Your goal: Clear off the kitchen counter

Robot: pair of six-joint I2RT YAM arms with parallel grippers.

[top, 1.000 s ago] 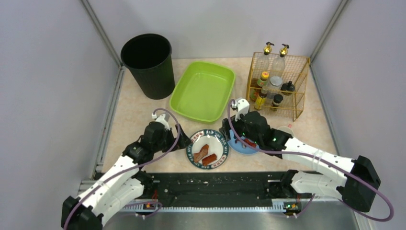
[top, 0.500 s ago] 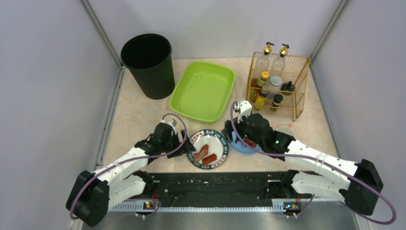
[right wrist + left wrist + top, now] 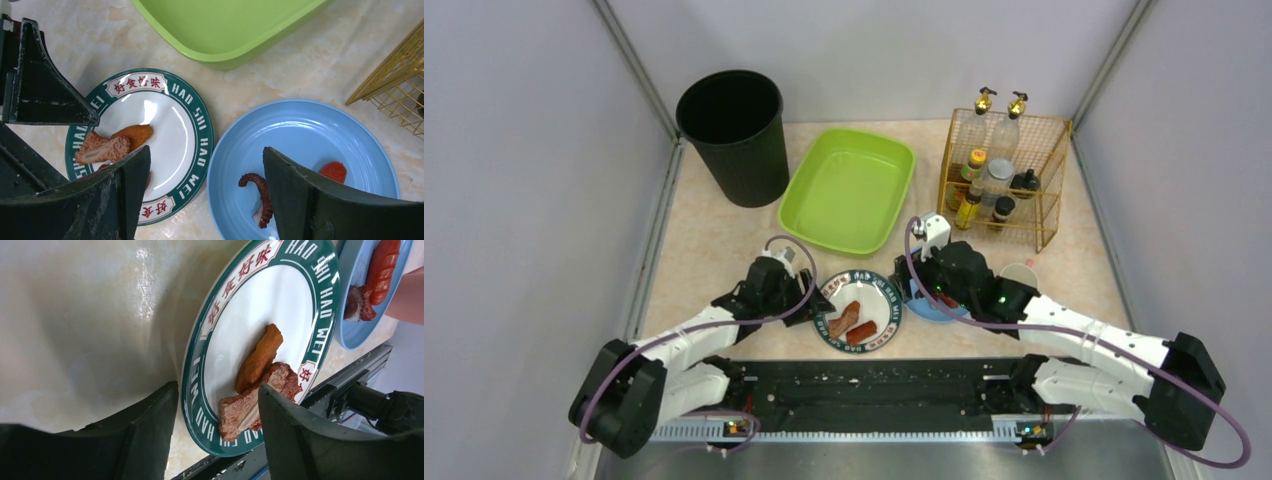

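1. The kitchen counter [image 3: 714,240] lies under the white plate [image 3: 874,298] and extends past it on every side. The white plate has a green rim with lettering and sits near the counter's near edge.
2. The left claw [image 3: 217,387] is at the left rim of the white plate. Its jaws stand apart, one outside the rim over the counter and one over the plate's inside, with the rim between them. Contact with the rim cannot be told.
3. The white plate carries a piece of meat [image 3: 250,407] and a fried piece [image 3: 260,357], which touch each other.
4. A blue plate [image 3: 300,130] sits just right of the white plate.
5. The right claw [image 3: 206,150] hangs over the blue plate's left side. Its jaws are wide and hold nothing.
6. A tray [image 3: 849,190] lies beyond the white plate.
7. A bin [image 3: 734,135] stands beyond and left of the white plate, and a rack [image 3: 1009,180] with bottles stands beyond and right of it.
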